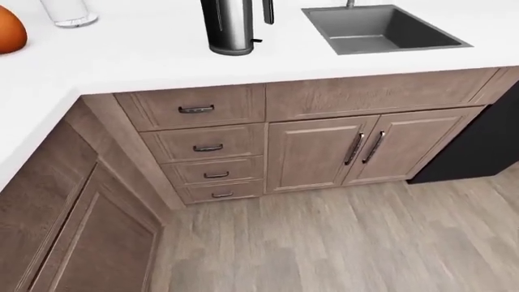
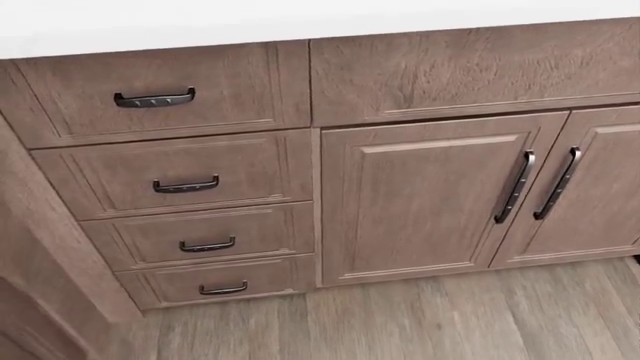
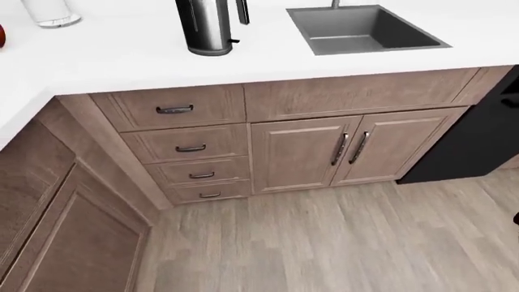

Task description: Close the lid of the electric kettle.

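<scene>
Neither hand of the humanoid shows in any of the three head cameras, so whether the fingers are open, closed or gripping anything cannot be told, nor which arm is nearer the work. The electric kettle (image 1: 232, 25), a dark steel cylinder standing upright, sits on the white tabletop (image 1: 162, 61) at the far top of the eye views, its upper part and lid cut off by the frame, so the lid's position is hidden. A dark handle piece (image 1: 268, 11) shows just right of the body. The kettle stands well clear of the tabletop's near edge, with bare white surface around its base. To its right lies a grey sink (image 1: 381, 27); to its left, well apart, are a clear glass vessel (image 1: 69, 13) and, at the frame's left edge, an orange round object (image 1: 11, 30). Below the tabletop, a stack of four drawers (image 2: 165, 97) and a pair of cabinet doors (image 2: 420, 199) fill the head view, and a dark appliance (image 1: 479, 146) stands at the right. Open wood floor (image 1: 341, 243) lies between the robot and the cabinets, and the tabletop turns a corner along the left. By this reckoning the approach is not yet finished: the robot probably must step nearer and raise a hand above the kettle's vertical axis.
</scene>
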Tool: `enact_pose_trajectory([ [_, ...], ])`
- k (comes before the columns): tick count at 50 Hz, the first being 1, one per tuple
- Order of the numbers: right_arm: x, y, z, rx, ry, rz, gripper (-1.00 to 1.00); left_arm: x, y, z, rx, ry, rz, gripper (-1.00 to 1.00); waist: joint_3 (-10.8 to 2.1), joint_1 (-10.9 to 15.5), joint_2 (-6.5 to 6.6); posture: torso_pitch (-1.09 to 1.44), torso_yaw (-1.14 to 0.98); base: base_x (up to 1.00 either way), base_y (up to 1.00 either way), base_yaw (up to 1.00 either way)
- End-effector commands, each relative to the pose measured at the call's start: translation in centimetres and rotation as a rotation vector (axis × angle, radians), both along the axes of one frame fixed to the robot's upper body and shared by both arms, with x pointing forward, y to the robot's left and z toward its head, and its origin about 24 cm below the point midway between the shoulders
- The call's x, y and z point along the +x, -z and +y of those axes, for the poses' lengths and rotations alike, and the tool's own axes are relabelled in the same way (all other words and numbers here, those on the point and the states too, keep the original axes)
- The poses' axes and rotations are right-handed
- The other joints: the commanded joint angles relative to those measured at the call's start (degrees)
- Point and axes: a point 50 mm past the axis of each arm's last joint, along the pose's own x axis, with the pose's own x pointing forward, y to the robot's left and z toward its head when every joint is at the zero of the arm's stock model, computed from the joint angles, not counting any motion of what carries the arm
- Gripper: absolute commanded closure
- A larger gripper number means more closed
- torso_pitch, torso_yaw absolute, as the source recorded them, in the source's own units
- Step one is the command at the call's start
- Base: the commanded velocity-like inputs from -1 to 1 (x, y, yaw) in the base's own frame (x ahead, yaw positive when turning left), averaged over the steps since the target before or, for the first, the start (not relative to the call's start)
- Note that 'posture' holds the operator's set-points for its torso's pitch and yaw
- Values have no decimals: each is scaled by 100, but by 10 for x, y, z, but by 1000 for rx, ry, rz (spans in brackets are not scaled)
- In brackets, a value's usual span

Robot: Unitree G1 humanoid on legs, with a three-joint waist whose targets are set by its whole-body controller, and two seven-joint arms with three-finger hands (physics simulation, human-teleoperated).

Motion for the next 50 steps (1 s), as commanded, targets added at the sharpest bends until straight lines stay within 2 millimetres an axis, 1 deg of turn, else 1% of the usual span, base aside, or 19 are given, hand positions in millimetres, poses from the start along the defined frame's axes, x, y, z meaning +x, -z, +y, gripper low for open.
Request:
enact_pose_trajectory([
  [1,-6,-9,-2,-14,30,-65,-100,-6,-11,-7,57,4,-61,-100,-75,-16,9,0,0,0,27,0],
  [6,-6,-9,-2,-14,31,-65,-100,-6,-11,-7,58,6,-60,-100,-16,-26,-293,0,0,0,28,0],
  [8,-6,-9,-2,-15,30,-65,-100,-6,-10,-6,56,6,-59,-100,-44,-32,-522,0,0,0,28,0],
  [10,-6,-9,-2,-14,31,-66,-100,-6,-10,-7,57,6,-59,-100,-26,-102,-411,0,0,0,28,0],
  [11,-6,-9,-2,-15,31,-65,-100,-6,-10,-7,58,7,-58,-100,-29,-85,-479,0,0,0,28,0],
  [13,-6,-9,-2,-15,31,-64,-100,-6,-10,-7,58,6,-58,-100,-71,-115,-470,0,0,0,28,0],
  [17,-5,-8,-2,-14,31,-65,-100,-5,-10,-7,57,7,-57,-100,-23,-116,-268,0,0,0,28,0],
  [19,-5,-8,-3,-11,31,-67,-100,-4,-10,-7,58,7,-58,-100,-28,-131,-76,0,0,0,27,0],
  [20,-5,-8,-4,1,37,-75,-100,-4,-9,-7,57,7,-56,-100,10,-158,55,0,0,0,0,0],
  [21,-6,-9,-4,15,24,-84,-100,-4,-10,-7,58,6,-58,-100,0,-185,348,0,0,0,0,0],
  [22,-6,-10,-4,18,24,-87,-100,-4,-10,-7,57,6,-57,-100,130,-127,68,0,0,0,0,0],
  [23,-7,-11,-4,21,29,-90,-100,-4,-9,-7,57,7,-56,-100,136,-135,72,0,0,0,0,0],
  [25,-6,-11,-4,25,24,-90,-100,-4,-9,-7,56,7,-57,-100,153,-117,-33,0,0,0,0,0],
  [29,-5,-10,-4,25,21,-91,-100,-3,-9,-8,57,9,-58,-100,184,-53,-399,0,0,0,0,0],
  [30,-6,-11,-4,26,24,-94,-100,-2,-8,-8,58,9,-58,-100,201,-63,-287,0,0,0,0,0],
  [33,-6,-11,-3,25,19,-93,-100,-2,-8,-8,58,10,-56,-100,149,-58,-295,0,0,0,0,0],
  [44,-2,-9,-3,44,13,-66,-100,-3,-9,-8,59,10,-55,-100,116,-59,-196,0,0,0,0,0],
  [45,-2,-9,-3,43,13,-64,-100,-3,-10,-9,60,11,-56,-100,-6,-69,-167,0,0,5,0,0],
  [50,-2,-9,-2,42,7,-62,-100,-2,-8,-8,61,10,-54,-100,93,-42,-226,0,0,17,0,0],
])
